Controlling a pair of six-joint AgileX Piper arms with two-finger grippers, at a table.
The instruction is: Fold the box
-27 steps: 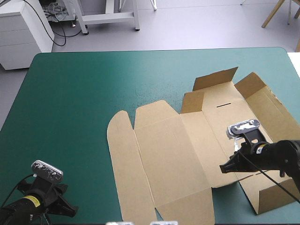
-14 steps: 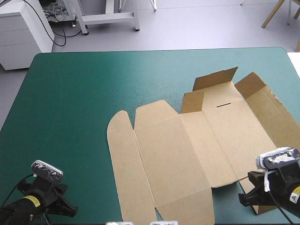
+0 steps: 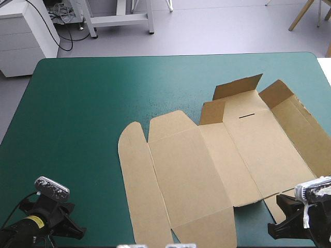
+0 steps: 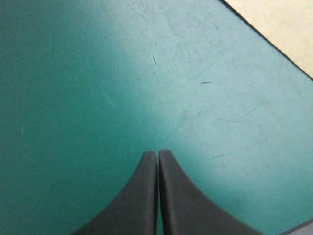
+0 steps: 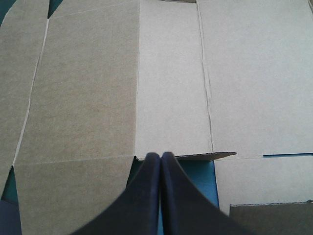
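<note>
The brown box (image 3: 207,165) lies opened out flat on the teal-green cover, right of the table's middle. Its far flaps (image 3: 238,87) stand partly raised. My right gripper (image 3: 272,230) is shut and holds nothing. It sits at the box's near right corner, by the table's near edge. In the right wrist view its tips (image 5: 160,154) are over a teal-green notch at the near edge of the box (image 5: 171,73). My left gripper (image 3: 80,232) is shut near the near left corner, well clear of the box. Its tips (image 4: 157,152) hover over bare cover, with a box corner (image 4: 279,24) far ahead.
Bare teal-green cover (image 3: 77,113) stretches from the box's left edge to the table's left side. The table's right edge (image 3: 323,72) runs close to the box's raised right flap (image 3: 275,93).
My right gripper has pulled back from above the box's right panel to the near right corner, by the table's near edge. The left gripper and the box have not moved.
</note>
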